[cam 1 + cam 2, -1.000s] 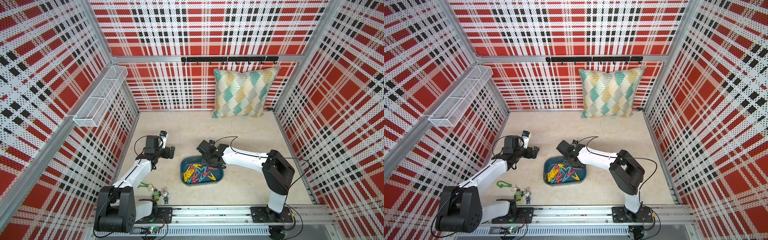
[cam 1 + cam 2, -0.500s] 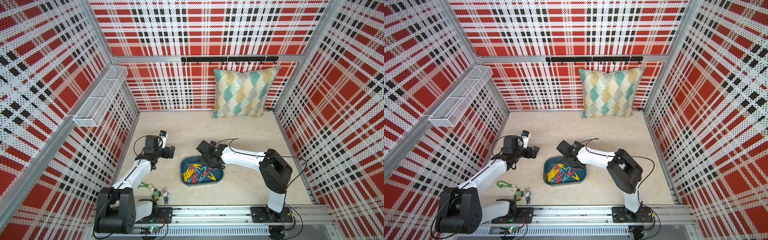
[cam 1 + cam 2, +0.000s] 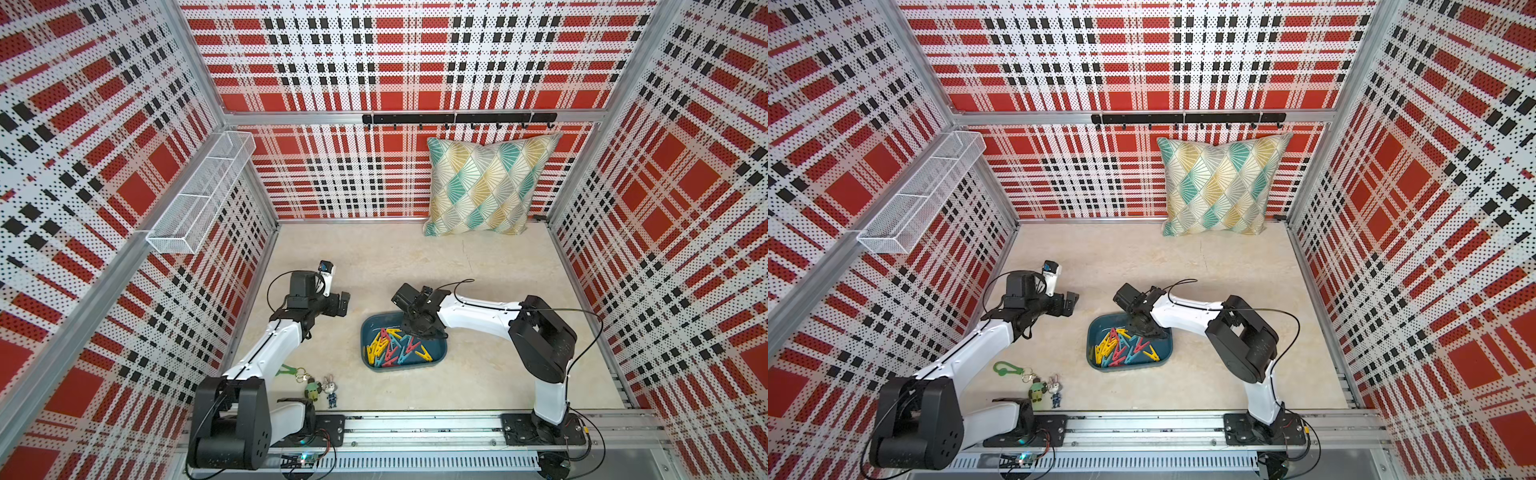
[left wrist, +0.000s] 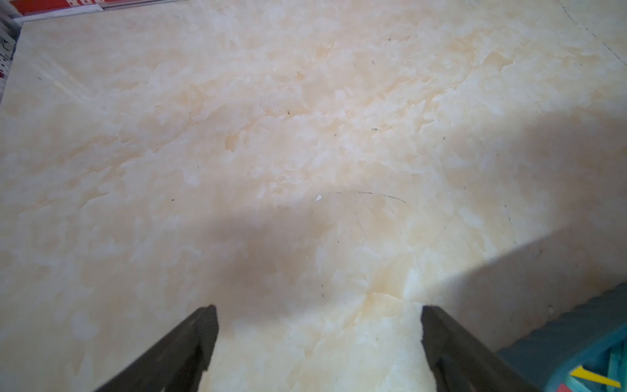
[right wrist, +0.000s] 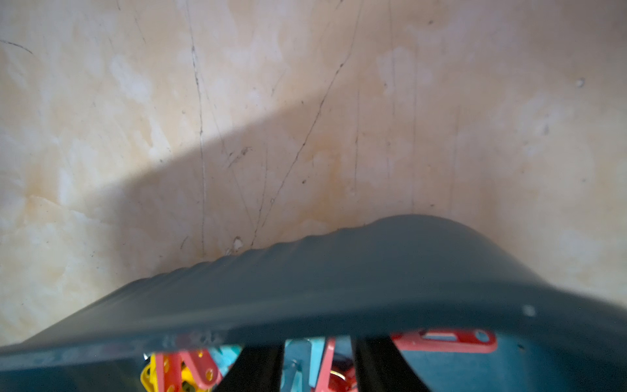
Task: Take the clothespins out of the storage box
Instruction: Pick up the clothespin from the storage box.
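My right claw (image 5: 317, 366) sits low inside the storage box (image 3: 435, 345), at its 12 o'clock rim, jaws narrow among the clothespins (image 3: 392, 348). The rim hides the jaw tips in the wrist view, so I cannot tell whether a clothespin is caught between the jaws. Recommendation: close on one clothespin only, across its body, then lift straight clear of the rim. My left claw (image 4: 319, 309) is wide and empty, over bare bench (image 4: 305, 135) at the box's 10 o'clock.
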Action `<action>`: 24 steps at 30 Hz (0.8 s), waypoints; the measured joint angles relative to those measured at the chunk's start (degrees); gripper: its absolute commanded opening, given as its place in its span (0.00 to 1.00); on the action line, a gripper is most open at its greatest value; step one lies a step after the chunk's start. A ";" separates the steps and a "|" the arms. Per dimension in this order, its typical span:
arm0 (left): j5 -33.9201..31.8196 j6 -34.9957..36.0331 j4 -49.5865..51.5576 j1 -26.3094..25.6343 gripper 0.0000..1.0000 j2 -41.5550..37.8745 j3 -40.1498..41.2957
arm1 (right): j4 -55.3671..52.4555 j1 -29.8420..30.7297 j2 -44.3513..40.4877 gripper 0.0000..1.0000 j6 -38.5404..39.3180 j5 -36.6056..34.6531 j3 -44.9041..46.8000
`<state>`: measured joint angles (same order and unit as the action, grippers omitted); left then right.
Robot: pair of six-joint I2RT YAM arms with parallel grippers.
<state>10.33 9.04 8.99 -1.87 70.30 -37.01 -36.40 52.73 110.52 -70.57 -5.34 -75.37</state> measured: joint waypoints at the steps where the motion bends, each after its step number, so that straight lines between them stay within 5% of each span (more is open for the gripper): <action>1: 0.00 0.00 -0.02 0.00 0.99 -0.09 0.00 | 0.00 -0.02 0.11 0.37 -0.04 0.07 0.00; 19: 0.39 0.00 -0.02 0.02 0.99 -0.63 0.00 | 0.00 -0.04 2.78 0.35 -0.22 0.83 -1.92; 24: 0.55 0.00 -0.02 0.02 0.99 -0.68 0.00 | -0.02 -0.04 3.28 0.23 0.17 1.33 -2.58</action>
<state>10.87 9.04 8.97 -1.85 69.63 -37.01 -36.42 52.69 113.80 -70.39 -4.01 -77.95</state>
